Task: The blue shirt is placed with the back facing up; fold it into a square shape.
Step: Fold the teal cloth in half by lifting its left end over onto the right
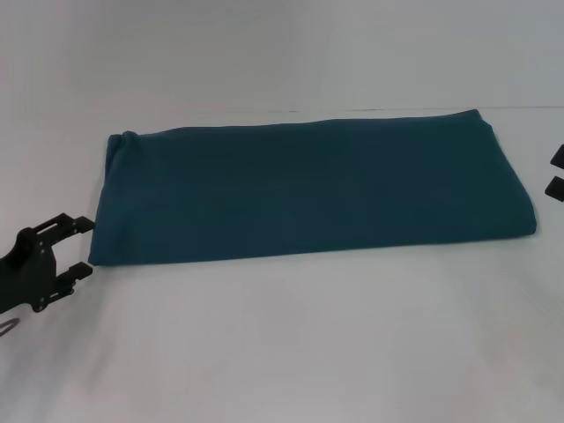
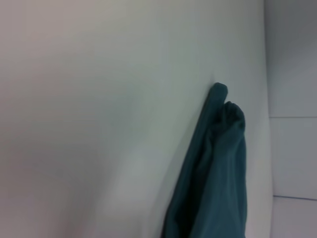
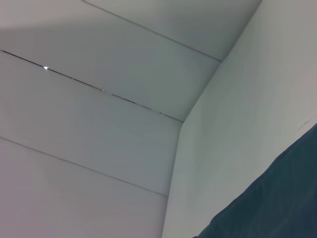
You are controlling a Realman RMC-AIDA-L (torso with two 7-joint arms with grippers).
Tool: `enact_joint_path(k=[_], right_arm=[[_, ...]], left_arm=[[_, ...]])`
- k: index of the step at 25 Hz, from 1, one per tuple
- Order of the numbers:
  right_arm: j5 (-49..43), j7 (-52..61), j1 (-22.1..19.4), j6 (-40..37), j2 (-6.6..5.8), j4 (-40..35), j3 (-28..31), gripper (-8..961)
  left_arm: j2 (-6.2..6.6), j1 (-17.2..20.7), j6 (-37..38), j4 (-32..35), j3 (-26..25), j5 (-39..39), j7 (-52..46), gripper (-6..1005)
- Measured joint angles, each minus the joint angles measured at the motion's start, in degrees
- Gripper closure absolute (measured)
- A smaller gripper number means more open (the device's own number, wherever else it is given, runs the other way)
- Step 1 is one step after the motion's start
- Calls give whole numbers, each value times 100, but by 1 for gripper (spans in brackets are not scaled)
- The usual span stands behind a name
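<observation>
The dark teal-blue cotton shirt lies folded into a long band across the white table. The left gripper, fingers apart and empty, sits beside the shirt's left end. The right gripper is at the right edge, its fingers apart.

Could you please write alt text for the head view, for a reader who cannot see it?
The blue shirt, folded into a long plain rectangle, lies flat on a white table. The open left gripper sits beside its left end; the right gripper shows at the right edge.

Blue shirt: soft matt knit cloth; table: smooth matt white; left gripper: matt black plastic.
</observation>
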Motion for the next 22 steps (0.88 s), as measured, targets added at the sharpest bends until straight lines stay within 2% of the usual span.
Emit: enact_joint_path(k=[22], right_arm=[[21, 0, -29, 97, 8, 72, 8, 212]], left_arm=[[-32, -167, -534, -265, 0, -6, 40, 260]])
